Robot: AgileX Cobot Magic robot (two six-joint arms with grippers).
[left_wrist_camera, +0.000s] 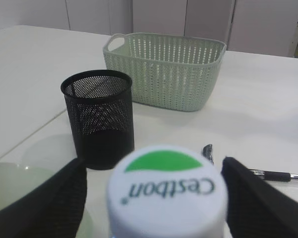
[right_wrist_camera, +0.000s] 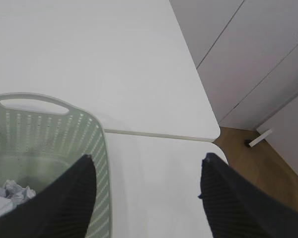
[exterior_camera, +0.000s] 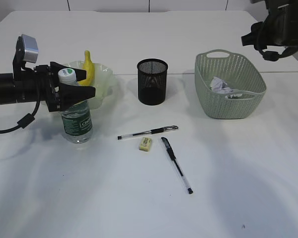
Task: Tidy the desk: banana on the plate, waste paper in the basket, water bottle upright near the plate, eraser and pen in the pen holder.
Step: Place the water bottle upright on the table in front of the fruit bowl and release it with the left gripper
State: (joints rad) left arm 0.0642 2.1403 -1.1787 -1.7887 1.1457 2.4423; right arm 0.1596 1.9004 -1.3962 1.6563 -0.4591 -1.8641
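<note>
Only the exterior view shows the banana [exterior_camera: 89, 68] lying in the plate [exterior_camera: 105, 78] toward the desk's [exterior_camera: 139, 198] left edge, one eraser [exterior_camera: 145, 144] and two pens [exterior_camera: 149, 132] mid-desk. Up close, the left wrist view reads "Cestbon" on the upright water bottle's [left_wrist_camera: 166, 191] cap, the left gripper [left_wrist_camera: 154, 198] spread either side, near the pen holder [left_wrist_camera: 99, 116]. Meanwhile the right gripper [right_wrist_camera: 146, 193] hangs spread over the basket [right_wrist_camera: 49, 144] holding the waste paper [right_wrist_camera: 10, 194].

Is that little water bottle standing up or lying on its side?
Upright. The water bottle stands on its base on the desk, white cap on top, beside the plate; the left tool's fingers flank its neck with gaps.
</note>
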